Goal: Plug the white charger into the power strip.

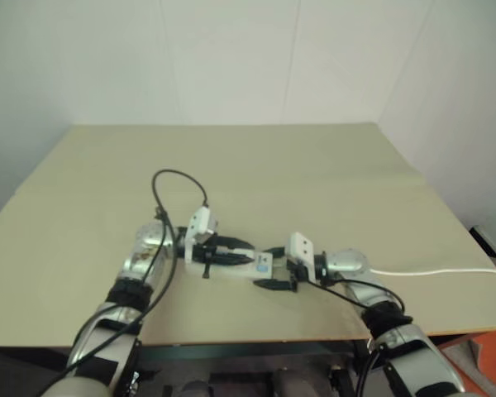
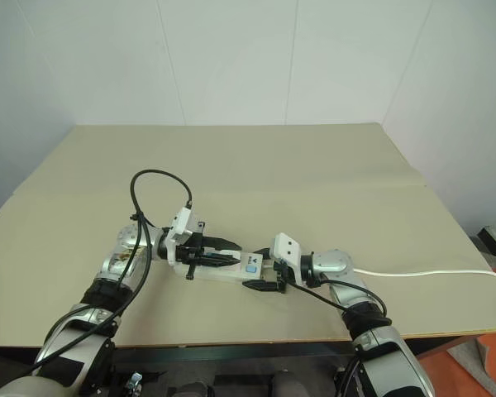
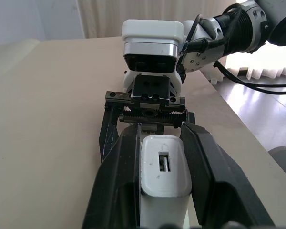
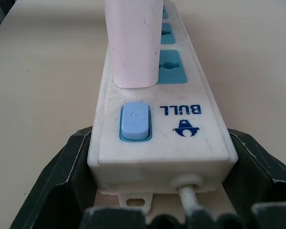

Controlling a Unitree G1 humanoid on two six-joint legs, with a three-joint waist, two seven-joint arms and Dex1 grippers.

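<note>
Left pincer (image 3: 162, 157) level, clamping white charger (image 3: 163, 174) above power strip (image 4: 157, 119)

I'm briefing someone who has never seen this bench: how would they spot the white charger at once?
Start at the tan table, then find the power strip lying between the two arms near its front edge. The white charger stands on the strip, pinched by the left gripper. It is a small plain white block, unlike the long strip with blue sockets.
</note>
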